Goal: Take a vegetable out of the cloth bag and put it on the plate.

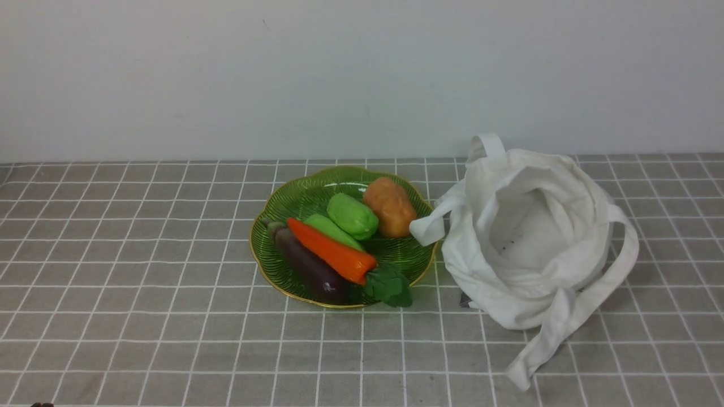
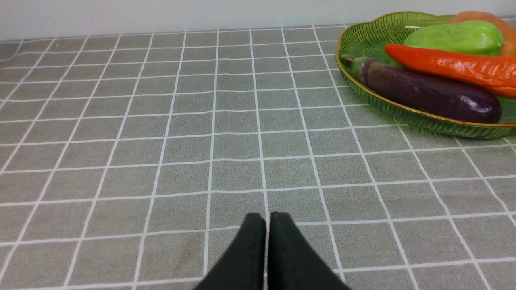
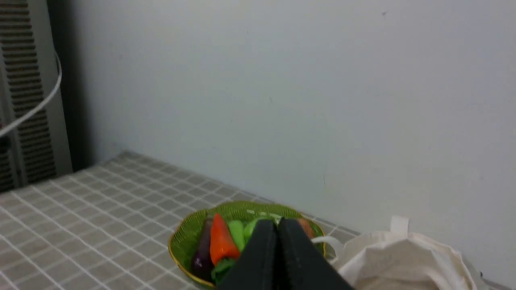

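Fingers closed, empty on both arms; orange toy carrot (image 1: 332, 251) overhangs the green ribbed plate (image 1: 259, 257); if you bump its leafy top, it could roll off.

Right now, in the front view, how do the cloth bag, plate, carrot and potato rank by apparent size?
1. Cloth bag
2. Plate
3. Carrot, leafy top included
4. Potato

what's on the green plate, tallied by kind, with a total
carrot: 1
eggplant: 1
potato: 1
green vegetables, exact kinds unclear: 2, one plump and one slimmer, partly hidden
total on the plate: 5
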Robot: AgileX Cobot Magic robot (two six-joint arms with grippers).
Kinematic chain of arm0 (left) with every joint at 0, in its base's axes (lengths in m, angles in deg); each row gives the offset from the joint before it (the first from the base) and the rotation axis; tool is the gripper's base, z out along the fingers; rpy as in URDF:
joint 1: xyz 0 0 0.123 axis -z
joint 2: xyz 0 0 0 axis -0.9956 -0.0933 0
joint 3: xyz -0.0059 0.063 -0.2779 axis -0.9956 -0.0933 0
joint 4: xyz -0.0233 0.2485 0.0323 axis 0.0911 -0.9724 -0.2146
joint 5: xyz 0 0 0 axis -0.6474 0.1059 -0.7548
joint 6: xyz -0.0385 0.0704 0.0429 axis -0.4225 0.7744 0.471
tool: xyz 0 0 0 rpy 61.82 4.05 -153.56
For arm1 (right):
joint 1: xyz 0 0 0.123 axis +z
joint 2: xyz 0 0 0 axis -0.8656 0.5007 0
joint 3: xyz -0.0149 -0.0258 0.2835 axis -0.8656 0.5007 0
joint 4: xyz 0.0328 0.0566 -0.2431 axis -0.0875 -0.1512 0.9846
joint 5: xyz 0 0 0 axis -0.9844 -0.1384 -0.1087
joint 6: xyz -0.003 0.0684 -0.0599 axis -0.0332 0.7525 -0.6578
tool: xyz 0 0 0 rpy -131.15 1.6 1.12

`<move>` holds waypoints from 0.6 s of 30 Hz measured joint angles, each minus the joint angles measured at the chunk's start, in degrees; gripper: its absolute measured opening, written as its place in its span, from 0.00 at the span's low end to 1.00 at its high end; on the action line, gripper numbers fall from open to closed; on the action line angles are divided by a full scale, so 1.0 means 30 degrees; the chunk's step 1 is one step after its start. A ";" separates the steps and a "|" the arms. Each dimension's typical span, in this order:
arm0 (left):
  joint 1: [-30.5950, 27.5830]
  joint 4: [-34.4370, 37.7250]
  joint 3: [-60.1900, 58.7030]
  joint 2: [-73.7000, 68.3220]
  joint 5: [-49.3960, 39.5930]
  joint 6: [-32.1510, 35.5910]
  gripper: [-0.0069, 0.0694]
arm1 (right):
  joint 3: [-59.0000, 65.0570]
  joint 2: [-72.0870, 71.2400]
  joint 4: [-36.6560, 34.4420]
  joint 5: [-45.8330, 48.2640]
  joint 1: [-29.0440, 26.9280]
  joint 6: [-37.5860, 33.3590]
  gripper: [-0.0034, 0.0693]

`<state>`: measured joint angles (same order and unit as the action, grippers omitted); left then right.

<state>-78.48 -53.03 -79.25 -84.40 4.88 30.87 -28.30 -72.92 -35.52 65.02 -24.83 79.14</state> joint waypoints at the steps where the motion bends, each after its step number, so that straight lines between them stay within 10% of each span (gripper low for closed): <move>1: 0.0000 0.0000 0.0000 0.0000 0.0000 0.0000 0.08 | 0.0000 0.0000 0.0000 0.0000 0.0000 0.0000 0.03; 18: 0.0000 0.0000 0.0000 0.0000 0.0000 0.0000 0.08 | 0.6435 -0.1277 -0.1353 -0.0104 -0.9664 0.0303 0.03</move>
<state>-78.48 -53.03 -79.25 -84.40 4.88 30.87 -8.99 -76.75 -39.58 64.71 -53.82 80.05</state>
